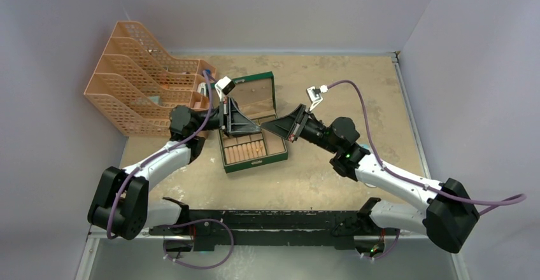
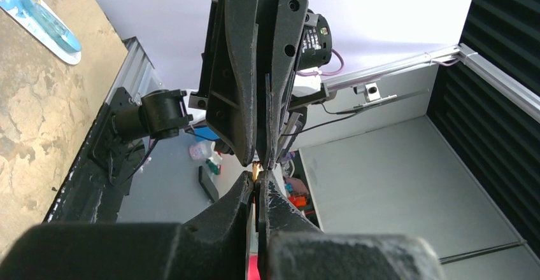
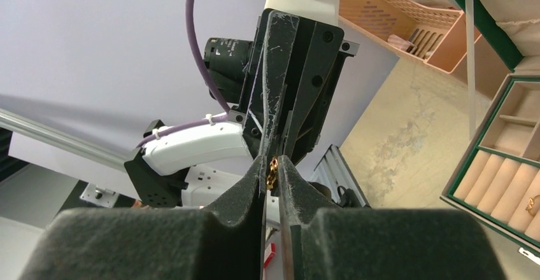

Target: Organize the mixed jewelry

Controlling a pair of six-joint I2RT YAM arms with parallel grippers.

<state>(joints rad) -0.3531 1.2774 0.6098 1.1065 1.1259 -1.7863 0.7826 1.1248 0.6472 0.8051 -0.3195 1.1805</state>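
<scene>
My two grippers meet tip to tip high above the open green box (image 1: 256, 163). The left gripper (image 1: 257, 126) and the right gripper (image 1: 267, 126) both pinch one tiny gold-orange ring. The ring shows between the right gripper's (image 3: 272, 163) jaws in the right wrist view (image 3: 272, 172). It shows as a gold speck (image 2: 256, 174) at the left gripper's (image 2: 258, 177) tips. Another gold ring (image 3: 532, 205) lies in a tan roll slot of the box (image 3: 463, 177). The silvery tangle is out of view.
An orange mesh file rack (image 1: 137, 86) stands at the back left, close to the left arm. The box lid (image 1: 255, 92) stands open behind the grippers. A light-blue packet (image 2: 48, 22) lies on the tan table.
</scene>
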